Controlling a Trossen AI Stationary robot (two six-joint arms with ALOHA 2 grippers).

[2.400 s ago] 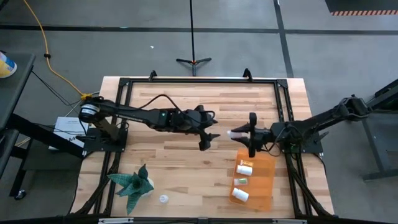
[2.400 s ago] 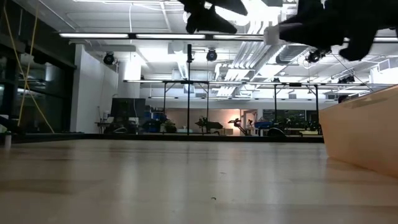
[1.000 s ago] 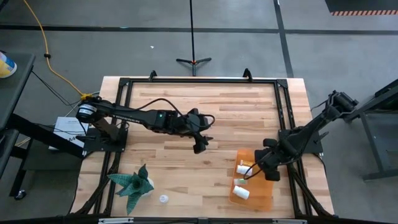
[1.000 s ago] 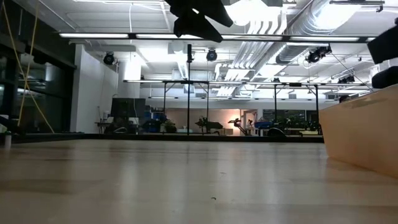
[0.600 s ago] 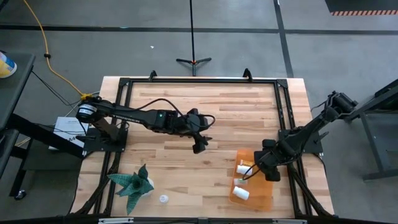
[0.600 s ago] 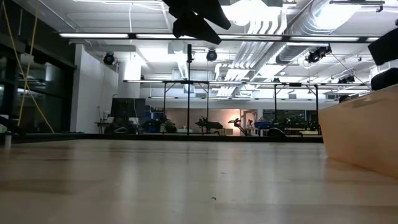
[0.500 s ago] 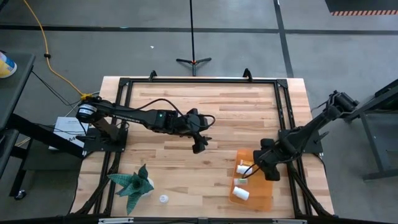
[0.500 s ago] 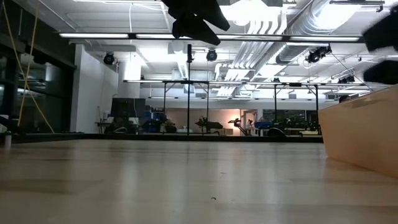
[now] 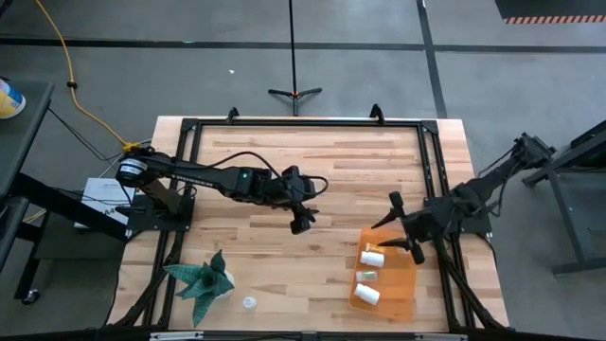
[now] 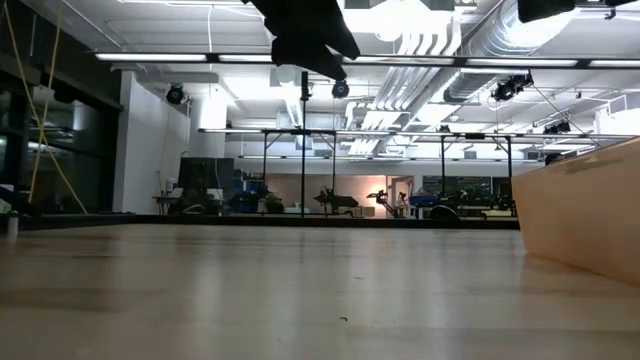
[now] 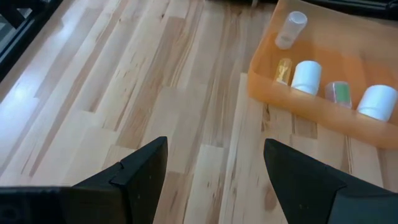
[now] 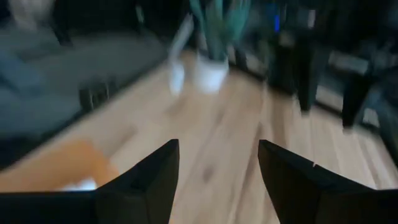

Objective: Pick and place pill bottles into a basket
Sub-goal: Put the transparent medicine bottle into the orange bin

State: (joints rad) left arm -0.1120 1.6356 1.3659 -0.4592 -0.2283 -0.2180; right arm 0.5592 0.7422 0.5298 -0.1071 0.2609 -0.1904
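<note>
Hovering over the basket's far end, right gripper has fingers spread wide, nothing between them. Basket sits at the table's front right. Inside it: pill bottles lying on their sides, one nearest the right fingers but clear of them, one at the near end, a smaller clear vial between. One more bottle stands on the table well off to the left, just beside the green plant-like object. Left gripper hangs mid-table, fingers parted, empty; basket and bottles lie ahead of it, apart.
</note>
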